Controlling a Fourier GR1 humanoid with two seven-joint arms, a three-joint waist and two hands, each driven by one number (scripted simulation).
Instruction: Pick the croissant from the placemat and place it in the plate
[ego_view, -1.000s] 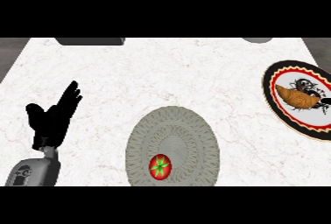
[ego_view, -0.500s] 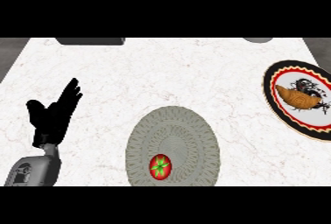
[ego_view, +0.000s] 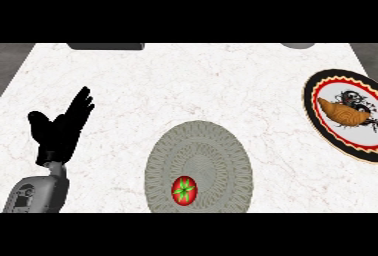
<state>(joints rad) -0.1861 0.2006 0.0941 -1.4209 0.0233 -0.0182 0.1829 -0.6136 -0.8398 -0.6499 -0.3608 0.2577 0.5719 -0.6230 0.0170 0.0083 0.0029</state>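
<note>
A golden-brown croissant (ego_view: 342, 113) lies on the round placemat (ego_view: 322, 125) at the right edge; the mat has a black rim, a red ring and a dark drawing on white. A grey patterned plate (ego_view: 198, 160) sits at the lower middle with a red tomato (ego_view: 184, 190) on its near part. My left hand (ego_view: 59, 127) rests open at the left, fingers up, far from both the croissant and the plate, holding nothing. No right hand shows in the view.
The white marble counter (ego_view: 184, 85) stretches between the plate and the placemat. A dark grey object (ego_view: 105, 46) and a smaller grey one (ego_view: 297, 45) sit along the far edge.
</note>
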